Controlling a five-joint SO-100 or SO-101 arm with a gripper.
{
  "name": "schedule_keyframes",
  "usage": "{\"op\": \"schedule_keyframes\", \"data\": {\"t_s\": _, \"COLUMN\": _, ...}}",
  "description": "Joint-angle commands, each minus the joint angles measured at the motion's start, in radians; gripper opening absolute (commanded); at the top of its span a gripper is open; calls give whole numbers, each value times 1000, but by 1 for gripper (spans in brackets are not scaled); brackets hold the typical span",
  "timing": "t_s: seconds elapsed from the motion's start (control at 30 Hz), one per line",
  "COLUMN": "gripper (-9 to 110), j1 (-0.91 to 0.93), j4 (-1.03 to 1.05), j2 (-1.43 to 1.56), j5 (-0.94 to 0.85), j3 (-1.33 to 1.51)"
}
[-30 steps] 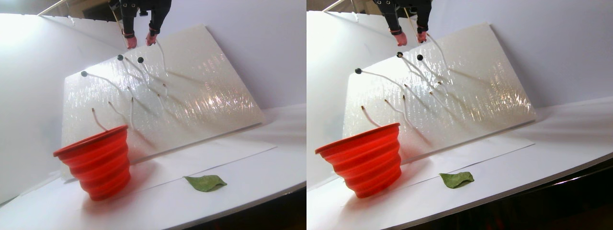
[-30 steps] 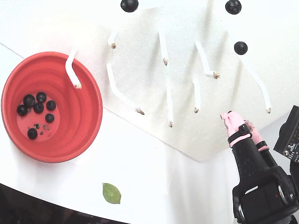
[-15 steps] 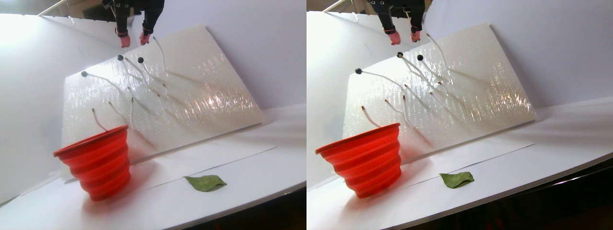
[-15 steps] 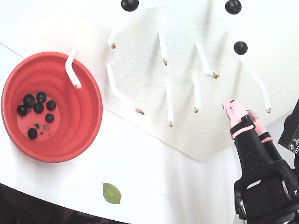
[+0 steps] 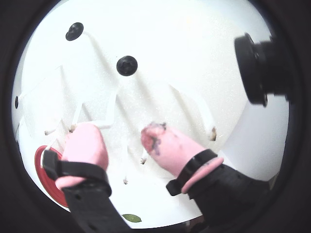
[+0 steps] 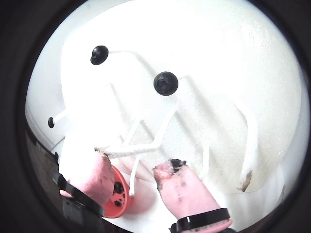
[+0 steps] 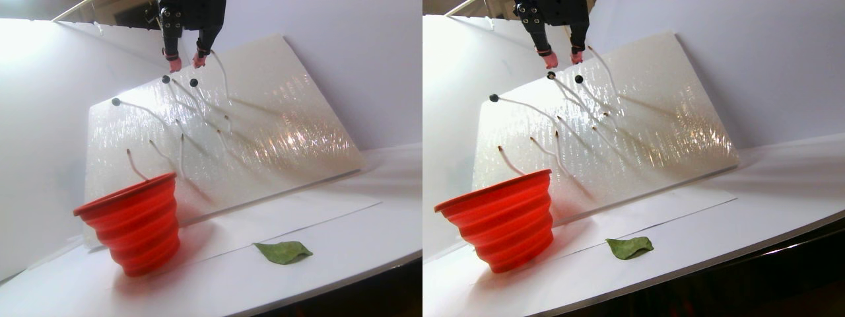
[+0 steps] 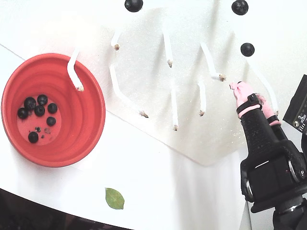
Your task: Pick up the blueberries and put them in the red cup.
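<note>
Three blueberries still sit on white stems on the tilted foam board [image 8: 144, 86]: one [image 8: 247, 49] just above my gripper [image 8: 249, 94], one [image 8: 240, 6] higher up, one [image 8: 134, 5] at top left. My gripper is open with nothing between its pink fingertips [image 5: 158, 137]. In a wrist view the nearest berry [image 6: 165, 83] lies ahead of the open gripper [image 6: 135, 167], clear of both fingers. The red cup [image 8: 81, 129] stands at the left with several blueberries [image 8: 36, 110] on its bottom. In the stereo pair view the gripper [image 7: 187, 61] hovers above the berries [image 7: 193, 82], far above the cup [image 7: 135, 218].
Several bare white stems [image 8: 170, 103] stick out of the board between cup and gripper. A green leaf [image 8: 114, 198] lies on the white table near the dark front edge [image 7: 343, 294]. A black camera lens [image 5: 260, 68] juts into a wrist view at the right.
The gripper has moved up the board toward the nearest stemmed berry, staying open and empty. Berries, cup and leaf have not moved.
</note>
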Motion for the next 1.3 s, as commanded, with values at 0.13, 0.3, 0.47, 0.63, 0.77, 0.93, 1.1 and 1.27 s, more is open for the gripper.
{"op": "schedule_keyframes", "data": {"t_s": 0.13, "gripper": 18, "j1": -26, "j4": -69, "j2": -64, "j5": -18, "j3": -170}}
{"op": "schedule_keyframes", "data": {"t_s": 0.3, "gripper": 18, "j1": -25, "j4": -100, "j2": -114, "j5": -29, "j3": -206}}
{"op": "schedule_keyframes", "data": {"t_s": 0.47, "gripper": 18, "j1": -25, "j4": -129, "j2": -166, "j5": -37, "j3": -245}}
{"op": "schedule_keyframes", "data": {"t_s": 0.63, "gripper": 18, "j1": -26, "j4": -149, "j2": -209, "j5": -46, "j3": -282}}
{"op": "schedule_keyframes", "data": {"t_s": 0.77, "gripper": 18, "j1": -28, "j4": -161, "j2": -235, "j5": -57, "j3": -301}}
{"op": "schedule_keyframes", "data": {"t_s": 0.93, "gripper": 18, "j1": -28, "j4": -178, "j2": -272, "j5": -66, "j3": -324}}
{"op": "schedule_keyframes", "data": {"t_s": 1.1, "gripper": 18, "j1": -28, "j4": -199, "j2": -313, "j5": -74, "j3": -342}}
{"op": "schedule_keyframes", "data": {"t_s": 1.27, "gripper": 18, "j1": -26, "j4": -210, "j2": -348, "j5": -84, "j3": -368}}
